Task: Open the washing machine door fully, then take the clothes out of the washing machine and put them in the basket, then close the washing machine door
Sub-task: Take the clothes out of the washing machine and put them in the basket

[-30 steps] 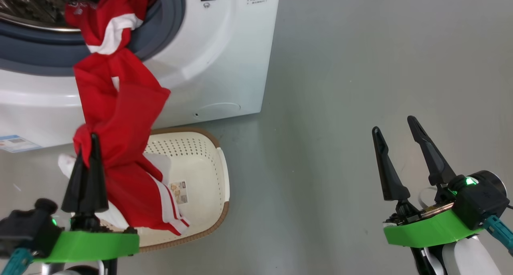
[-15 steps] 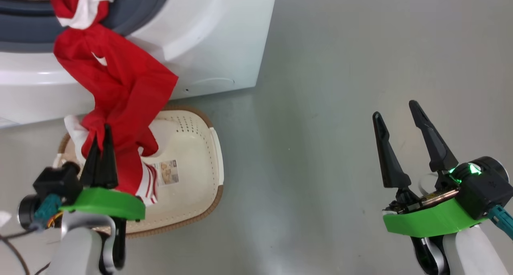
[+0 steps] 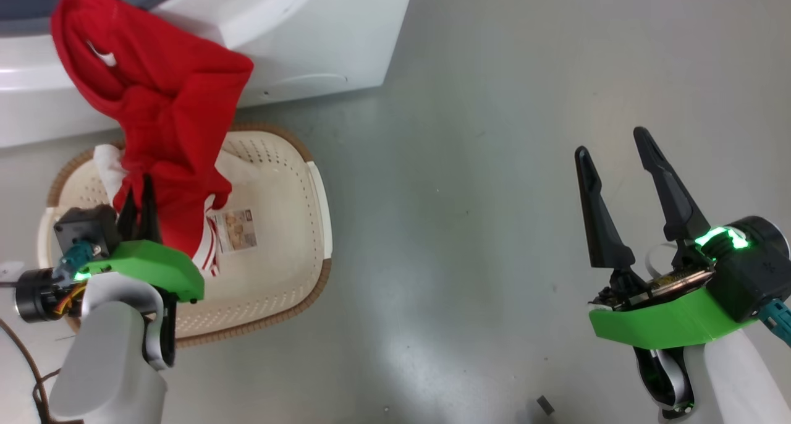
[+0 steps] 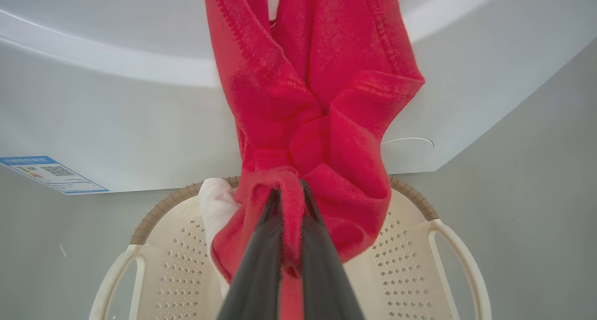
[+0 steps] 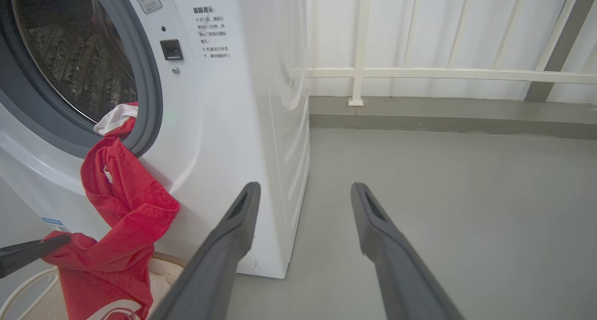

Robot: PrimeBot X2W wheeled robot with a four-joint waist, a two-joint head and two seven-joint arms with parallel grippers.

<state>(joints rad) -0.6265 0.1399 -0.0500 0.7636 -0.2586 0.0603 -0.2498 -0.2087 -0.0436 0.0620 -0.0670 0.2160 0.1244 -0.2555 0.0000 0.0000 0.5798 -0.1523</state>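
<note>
The left gripper (image 3: pixel 139 188) has its two fingers clenched almost together on a bunched fold of the clothes (image 3: pixel 164 102). In the left wrist view a ridge of red fabric is squeezed between the dark fingers (image 4: pixel 261 259) and spills out on both sides of them. The garment runs as one twisted red length from the mouth of the washing machine (image 3: pixel 296 34), down its white front, to the pinch point. Its striped lower end hangs inside the basket (image 3: pixel 281 275), beside the paper label (image 3: pixel 233 222) on the basket's floor. A white piece of cloth lies against the basket's far rim, just left of the grip.

The left arm's pale forearm rises from the lower left of the head view. Its green wrist block is over the near left part of the basket and its fingers point toward the washer.

The right gripper (image 3: pixel 609 141) is released, with its fingers spread in a wide V and nothing between them. It hangs over the bare grey floor (image 3: pixel 482 164), well apart from the basket and the clothes. In the right wrist view it is aimed toward the washer's right front corner.
</note>
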